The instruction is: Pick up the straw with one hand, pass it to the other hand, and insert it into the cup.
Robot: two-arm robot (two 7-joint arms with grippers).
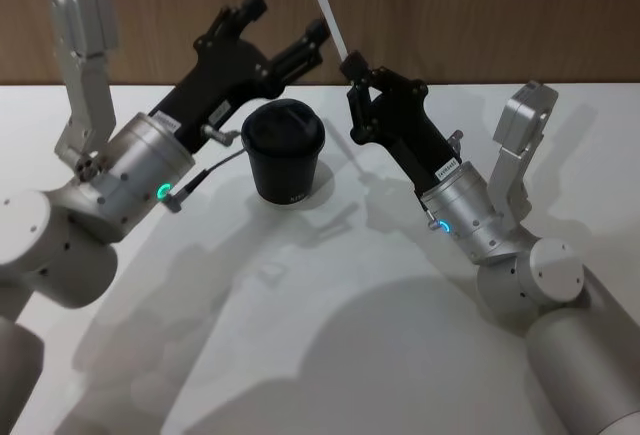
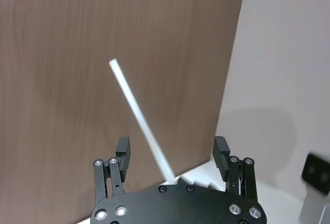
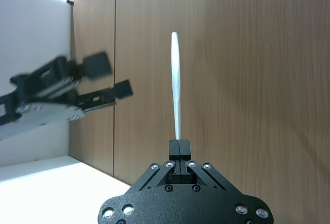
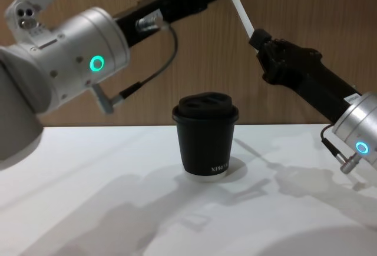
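My right gripper [image 1: 352, 63] is shut on the lower end of the thin white straw [image 1: 323, 0], which slants up and away from it above the table. In the right wrist view the straw [image 3: 176, 85] rises straight out of the closed right gripper [image 3: 178, 148]. My left gripper [image 1: 285, 17] is open, raised behind the cup, with one fingertip close beside the straw. From the left wrist, the straw [image 2: 139, 116] crosses the gap of the left gripper [image 2: 172, 154] without touching either finger. The black lidded cup [image 1: 285, 150] stands upright on the table between both arms, below the grippers.
A wooden wall [image 1: 480, 15] runs behind the white table [image 1: 330, 305]. A looping black cable [image 4: 159, 67] hangs from the left wrist above the cup [image 4: 206, 135]. Both forearms flank the cup.
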